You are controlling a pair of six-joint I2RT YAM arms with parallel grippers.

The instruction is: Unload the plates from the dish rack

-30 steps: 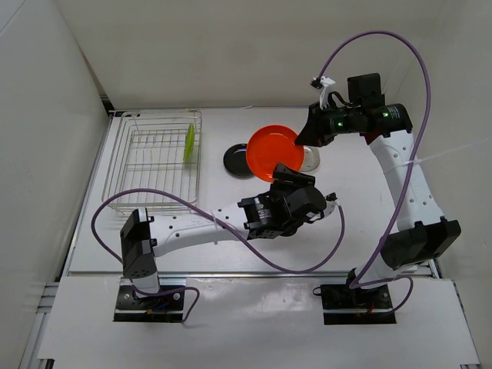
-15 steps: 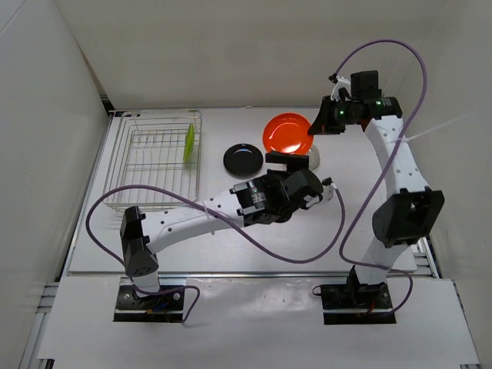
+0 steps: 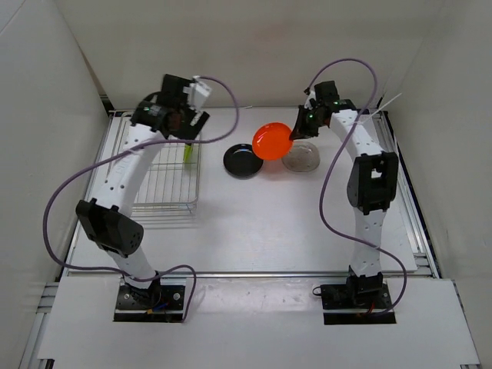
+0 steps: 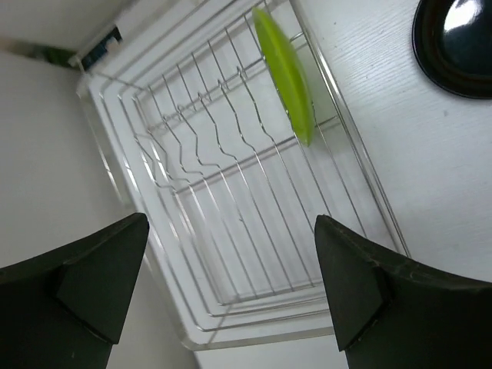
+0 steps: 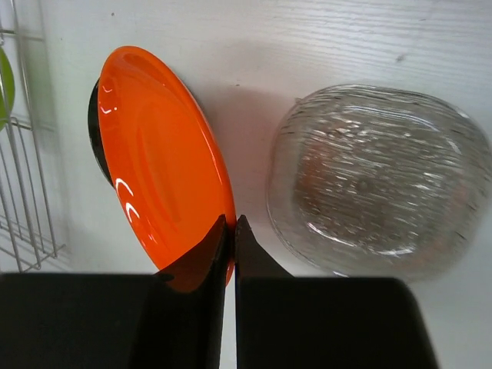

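**A:** Where is each plate at this moment?

**B:** Only the green plate [image 3: 188, 146] is in the dish rack [image 3: 161, 181]. It stands on its edge near the rack's 1 o'clock corner. The black plate [image 3: 243, 161] lies flat on the worktop [image 3: 254, 223], at 3 o'clock from the rack. The clear plate [image 3: 301, 157] also lies flat, further toward 3 o'clock.

**A:** And the orange plate?

**B:** The orange plate [image 3: 273, 141] is tilted between those two, with the black plate at its 8 o'clock and the clear plate at its 4 o'clock. The right end effector [image 5: 231, 224] pinches its rim, fingers pressed together on the thin edge. (I cannot tell if the plate touches the worktop.)

**A:** What about the left arm?

**B:** The left end effector [image 4: 231, 292] hangs above the rack, near the green plate. Its fingers are spread wide and nothing is between them.
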